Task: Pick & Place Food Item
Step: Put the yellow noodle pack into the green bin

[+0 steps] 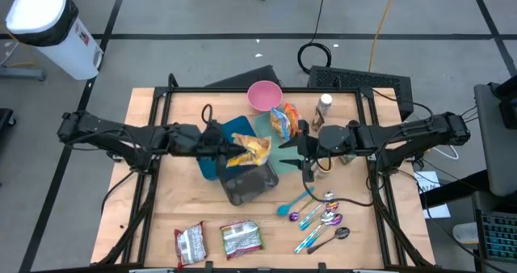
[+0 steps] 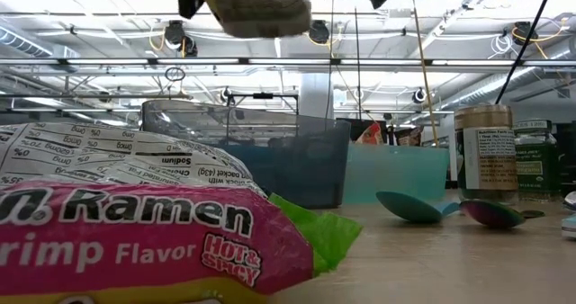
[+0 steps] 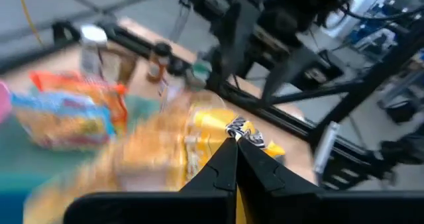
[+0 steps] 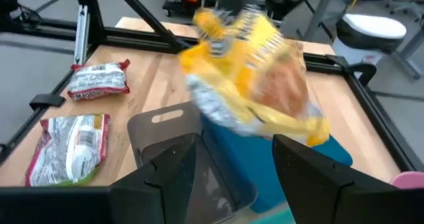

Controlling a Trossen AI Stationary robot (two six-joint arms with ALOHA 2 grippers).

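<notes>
From where I stand, two ramen packets (image 1: 191, 242) lie flat near the front edge of the desk (image 1: 153, 200), left of centre, the second packet (image 1: 241, 237) just beside the first. Above them the left arm reaches in over the desk, and its gripper (image 1: 229, 148) has its fingers (image 3: 225, 171) pressed together on a corner of a yellow snack bag (image 1: 252, 149). The bag hangs in the air, clear of the desk, over the blue bin (image 1: 222, 136) and the dark grey bin (image 1: 249, 184) that sit touching in the middle. From table height the bag (image 2: 252, 5) shows high above the grey bin's rim. Behind the bins stands a pink bowl (image 1: 264, 94), and just right of it an orange snack bag (image 1: 283, 121) rests on a teal tray (image 1: 284, 148). The right gripper (image 1: 308, 161) hovers beside that tray with its fingers (image 4: 169, 168) part open, holding nothing. Jars (image 1: 325, 105) stand near it at the back. In front of the right arm a cluster of coloured spoons (image 1: 319, 216) lies scattered on the wood.
</notes>
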